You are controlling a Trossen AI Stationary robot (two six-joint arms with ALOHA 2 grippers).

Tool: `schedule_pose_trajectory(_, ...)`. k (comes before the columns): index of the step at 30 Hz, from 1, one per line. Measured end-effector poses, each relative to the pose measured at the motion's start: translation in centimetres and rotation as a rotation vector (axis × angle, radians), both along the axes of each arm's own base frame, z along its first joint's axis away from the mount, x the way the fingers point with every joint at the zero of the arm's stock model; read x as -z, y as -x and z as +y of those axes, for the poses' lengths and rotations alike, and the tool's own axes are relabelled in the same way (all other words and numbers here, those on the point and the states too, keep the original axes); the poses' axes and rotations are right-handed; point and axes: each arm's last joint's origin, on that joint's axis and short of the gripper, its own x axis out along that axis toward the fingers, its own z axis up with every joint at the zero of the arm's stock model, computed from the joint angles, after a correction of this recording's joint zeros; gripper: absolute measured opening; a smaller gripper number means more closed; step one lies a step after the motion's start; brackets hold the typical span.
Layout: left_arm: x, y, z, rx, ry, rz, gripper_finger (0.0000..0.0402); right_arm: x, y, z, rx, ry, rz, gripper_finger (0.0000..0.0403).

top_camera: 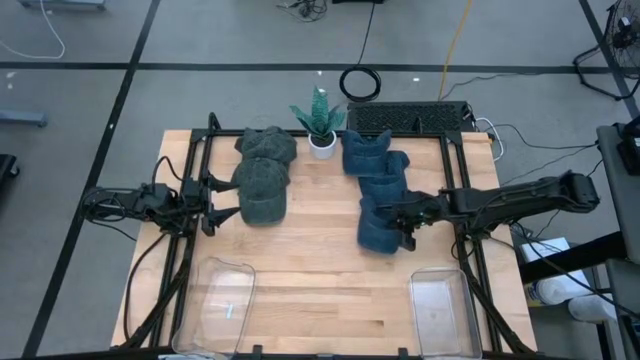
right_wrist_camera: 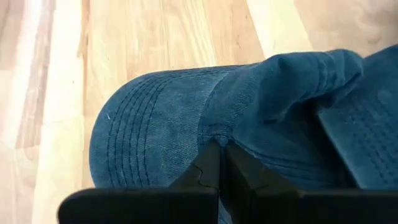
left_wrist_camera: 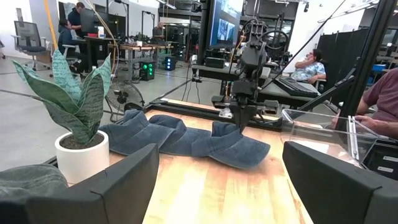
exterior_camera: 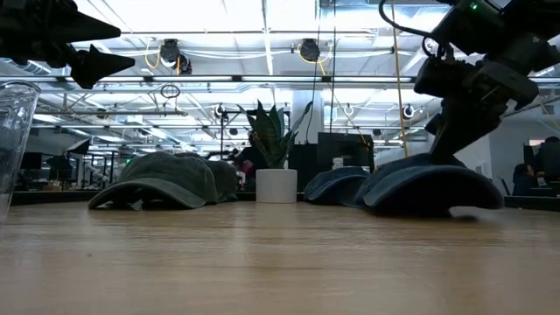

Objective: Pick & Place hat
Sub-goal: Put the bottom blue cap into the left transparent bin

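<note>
The right gripper (top_camera: 404, 226) was down on the nearest blue hat (top_camera: 381, 230), the front one of a row of blue hats (top_camera: 372, 165) laid overlapping on the right half of the tabletop (top_camera: 320, 280). In the right wrist view its fingers (right_wrist_camera: 214, 171) were pressed together, pinching a fold of the blue fabric (right_wrist_camera: 249, 118) where crown meets brim, the stitched brim (right_wrist_camera: 146, 130) lying flat on the wood. The low view showed the same hat (exterior_camera: 429, 188) resting on the tabletop with the right arm coming down onto its top. The left wrist view looked across at this arm (left_wrist_camera: 245, 74), its tip touching the blue hat (left_wrist_camera: 239, 146).

The left gripper (top_camera: 222, 198) hung at the left side of the tabletop, just beside the nearer green hat (top_camera: 262, 190) and not touching it. Its fingers (left_wrist_camera: 118, 186) were spread wide with nothing between them.

A second green hat (top_camera: 266, 146) lay behind the first, overlapping it. A potted plant (top_camera: 321, 125) in a white pot stood between the green and blue rows at the far edge. Two clear bins sat at the near edge: the left bin (top_camera: 218, 305) and the right bin (top_camera: 443, 312); nothing could be made out inside either. A keyboard (top_camera: 410, 117) lay beyond the far edge. People (left_wrist_camera: 388, 99) were seated in the room behind.
</note>
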Motion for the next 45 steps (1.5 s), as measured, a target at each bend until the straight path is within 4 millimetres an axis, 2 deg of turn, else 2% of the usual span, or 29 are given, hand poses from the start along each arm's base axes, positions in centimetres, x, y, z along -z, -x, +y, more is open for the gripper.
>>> schedule_pose_trajectory(34, 0.0, 0.0, 0.0, 0.000, 0.000, 0.000, 0.0351, -2.0, 1.0, 0.0, -0.037, 0.039, -0.134, 0.0000)
schedule_pose_trajectory(45, 0.0, 0.0, 0.0, 0.000, 0.000, 0.000, 0.0351, -3.4, 1.3, 0.0, -0.073, 0.086, -0.258, 0.0000)
